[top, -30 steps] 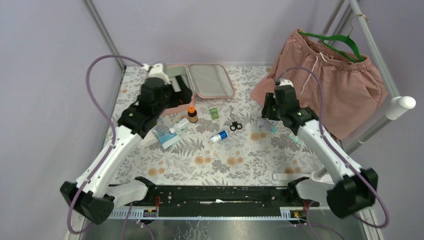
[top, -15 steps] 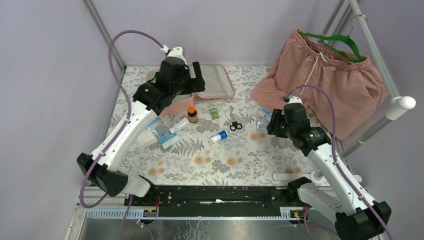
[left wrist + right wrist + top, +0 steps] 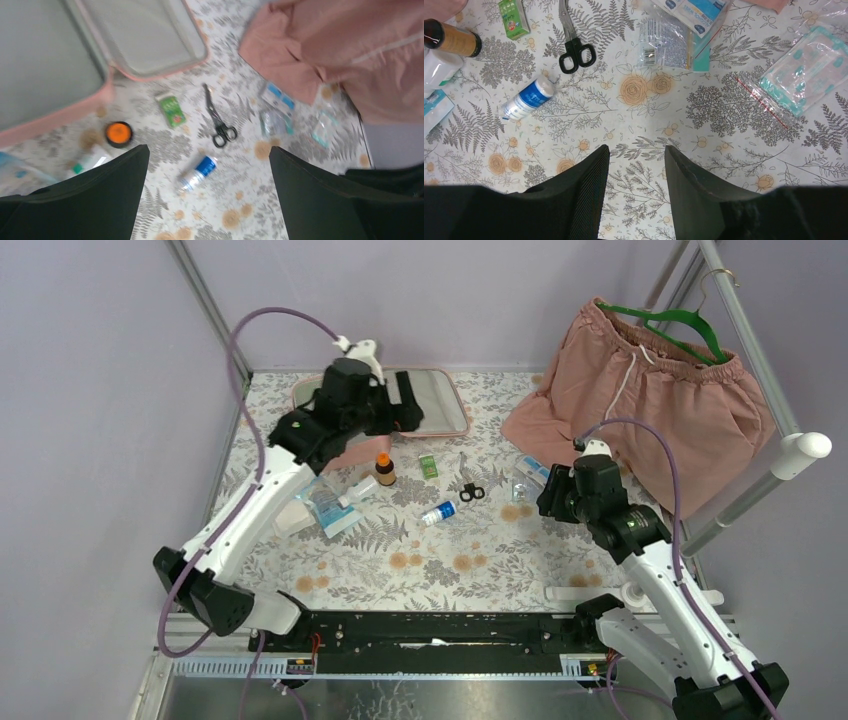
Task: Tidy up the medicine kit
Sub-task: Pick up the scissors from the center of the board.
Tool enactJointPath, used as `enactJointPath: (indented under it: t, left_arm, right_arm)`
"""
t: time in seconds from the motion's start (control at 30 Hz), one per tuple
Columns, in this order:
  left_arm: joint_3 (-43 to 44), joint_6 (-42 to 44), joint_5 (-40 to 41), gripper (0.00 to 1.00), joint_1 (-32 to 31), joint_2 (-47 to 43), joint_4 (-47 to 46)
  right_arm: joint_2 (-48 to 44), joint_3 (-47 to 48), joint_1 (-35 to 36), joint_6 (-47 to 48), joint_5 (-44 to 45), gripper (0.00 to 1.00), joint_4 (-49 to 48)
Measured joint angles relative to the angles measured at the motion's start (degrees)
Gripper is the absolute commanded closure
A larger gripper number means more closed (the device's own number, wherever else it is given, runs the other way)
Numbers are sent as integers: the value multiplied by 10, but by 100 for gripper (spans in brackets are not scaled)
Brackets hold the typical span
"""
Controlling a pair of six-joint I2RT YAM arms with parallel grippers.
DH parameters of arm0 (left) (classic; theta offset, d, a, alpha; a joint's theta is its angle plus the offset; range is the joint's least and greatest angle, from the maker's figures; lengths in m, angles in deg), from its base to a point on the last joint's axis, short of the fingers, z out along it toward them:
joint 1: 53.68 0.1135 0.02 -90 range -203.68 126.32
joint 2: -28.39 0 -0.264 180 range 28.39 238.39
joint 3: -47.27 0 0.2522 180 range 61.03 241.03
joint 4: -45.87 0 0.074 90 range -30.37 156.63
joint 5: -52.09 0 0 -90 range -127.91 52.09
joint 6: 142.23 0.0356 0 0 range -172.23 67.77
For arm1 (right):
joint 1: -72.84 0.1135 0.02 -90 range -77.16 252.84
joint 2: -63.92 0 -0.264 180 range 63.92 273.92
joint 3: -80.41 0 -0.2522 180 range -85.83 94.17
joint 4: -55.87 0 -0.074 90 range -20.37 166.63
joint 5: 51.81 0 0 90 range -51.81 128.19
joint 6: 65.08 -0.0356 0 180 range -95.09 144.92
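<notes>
The medicine kit (image 3: pixel 446 408), a pink zip case with grey lining (image 3: pixel 150 35), lies open at the back of the table. My left gripper (image 3: pixel 408 408) hovers over its right half, jaws wide open and empty (image 3: pixel 208 150). In front of the kit lie an orange-capped brown bottle (image 3: pixel 384 469), a green box (image 3: pixel 428 466), black scissors (image 3: pixel 471 490), a blue-labelled bottle (image 3: pixel 438 512) and a white tube (image 3: pixel 355 492). My right gripper (image 3: pixel 548 490) hangs above bare cloth (image 3: pixel 637 148), partly open and empty. Sachets (image 3: pixel 671 42) lie beyond it.
Pink shorts on a green hanger (image 3: pixel 650 410) drape over the back right corner. A clear bag of plasters (image 3: pixel 804 75) lies at the right. Blue-and-white packets (image 3: pixel 325 505) sit at the left. A metal frame post (image 3: pixel 745 490) runs along the right side.
My left arm has swung up and right, from the kit's left half to above its right half. My right arm has drawn back toward the near right, away from the sachets.
</notes>
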Motion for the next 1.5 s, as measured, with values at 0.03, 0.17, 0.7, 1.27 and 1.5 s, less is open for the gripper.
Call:
enactJointPath:
  t: [0.03,0.17,0.7,1.27,1.5]
  left_arm:
    - [0,-4,2,1,-20,8,0]
    - [-11,-27,33,1,-101,39,-11]
    - [53,-155,110,1,-177,290,-26]
    - [136,-227,149,5,-181,443,0]
    - [140,-249,148,10,-177,477,-2]
  right_arm:
    - [-1,-2,0,0,0,47,0]
    - [-7,-12,0,0,0,47,3]
    - [-17,-26,0,0,-5,46,7]
    - [-35,-35,0,-1,-4,45,6]
    - [-32,-38,0,-1,-8,45,4]
